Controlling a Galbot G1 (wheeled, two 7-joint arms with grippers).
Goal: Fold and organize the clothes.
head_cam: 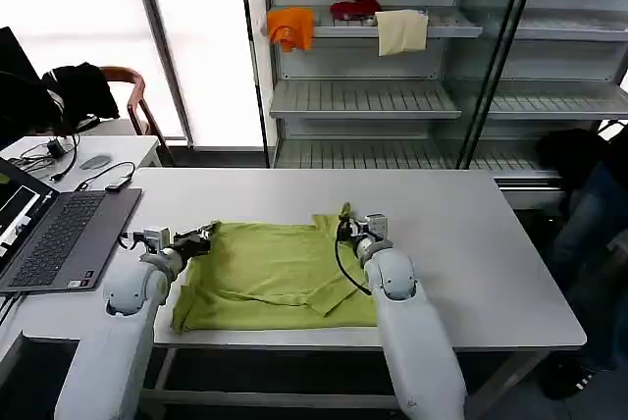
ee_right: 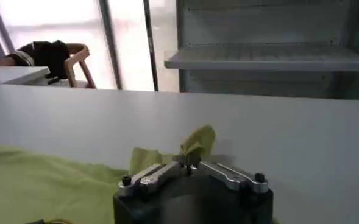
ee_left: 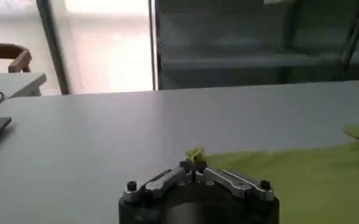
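Note:
The lime-green T-shirt [head_cam: 275,273] lies partly folded on the white table [head_cam: 471,263], near its front edge. My left gripper [head_cam: 208,235] is shut on the shirt's far left corner, where a small tuft of green cloth [ee_left: 194,155] pokes out between the fingertips. My right gripper [head_cam: 345,225] is shut on the far right corner, and there a flap of green fabric [ee_right: 199,141] stands up past the closed jaws. More of the shirt [ee_right: 39,182] spreads beside the right gripper. Both corners are held low over the table.
An open laptop [head_cam: 59,234] sits at the table's left edge with cables behind it. A metal shelf unit [head_cam: 412,96] stands beyond the table, holding orange, red and cream cloths. A chair with a black garment [head_cam: 83,86] is at the far left.

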